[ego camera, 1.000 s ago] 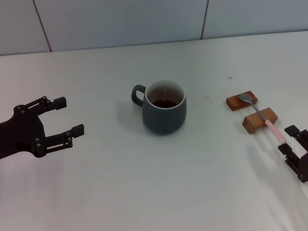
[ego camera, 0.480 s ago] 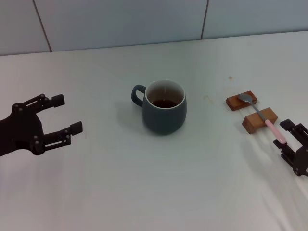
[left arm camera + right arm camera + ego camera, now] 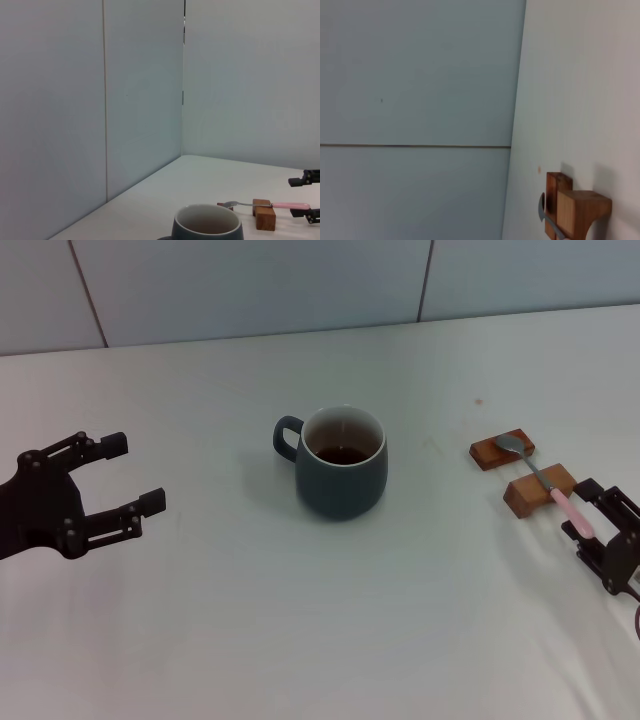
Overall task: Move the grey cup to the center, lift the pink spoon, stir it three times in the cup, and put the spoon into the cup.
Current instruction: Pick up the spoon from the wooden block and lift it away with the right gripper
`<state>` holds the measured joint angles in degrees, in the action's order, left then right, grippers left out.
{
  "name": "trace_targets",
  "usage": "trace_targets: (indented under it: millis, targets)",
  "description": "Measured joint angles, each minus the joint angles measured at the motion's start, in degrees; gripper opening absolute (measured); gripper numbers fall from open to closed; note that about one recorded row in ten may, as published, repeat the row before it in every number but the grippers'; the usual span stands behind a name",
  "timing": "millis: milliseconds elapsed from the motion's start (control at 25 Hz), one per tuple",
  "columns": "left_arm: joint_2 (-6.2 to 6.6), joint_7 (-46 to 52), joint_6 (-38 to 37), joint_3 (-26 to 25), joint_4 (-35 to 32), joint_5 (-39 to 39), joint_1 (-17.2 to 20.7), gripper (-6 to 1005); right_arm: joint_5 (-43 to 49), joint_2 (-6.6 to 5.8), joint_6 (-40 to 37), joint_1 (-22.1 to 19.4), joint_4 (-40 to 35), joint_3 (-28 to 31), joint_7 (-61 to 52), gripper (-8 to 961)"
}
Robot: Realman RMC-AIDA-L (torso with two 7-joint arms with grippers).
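Cup [image 3: 342,464] mid-desk [image 3: 300,620]; spoon [image 3: 545,483] lying across two wooden blocks [image 3: 520,470] to its right, right hand [image 3: 592,525] wide around the pink handle tip; left hand [image 3: 130,475] wide, well left.

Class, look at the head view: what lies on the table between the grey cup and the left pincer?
Nothing. In the head view, only bare white table lies between the cup and the open left pincer.

Upright grey cup [image 3: 341,462] mid-table; pink spoon [image 3: 545,482] apparently resting across two blocks.
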<state>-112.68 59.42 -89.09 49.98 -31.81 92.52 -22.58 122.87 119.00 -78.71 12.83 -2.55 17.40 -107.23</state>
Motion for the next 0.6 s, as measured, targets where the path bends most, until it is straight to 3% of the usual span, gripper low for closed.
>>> trace_targets:
  millis: [560, 600]
  targets:
    - [0.09, 0.0, -0.12, -0.59, -0.01, -0.05, 0.0, 837, 0.0, 0.0, 1.42, 0.53, 0.0, 0.0, -1.51, 653]
    - [0.09, 0.0, -0.12, -0.59, -0.01, -0.05, 0.0, 837, 0.0, 0.0, 1.42, 0.53, 0.0, 0.0, -1.51, 611]
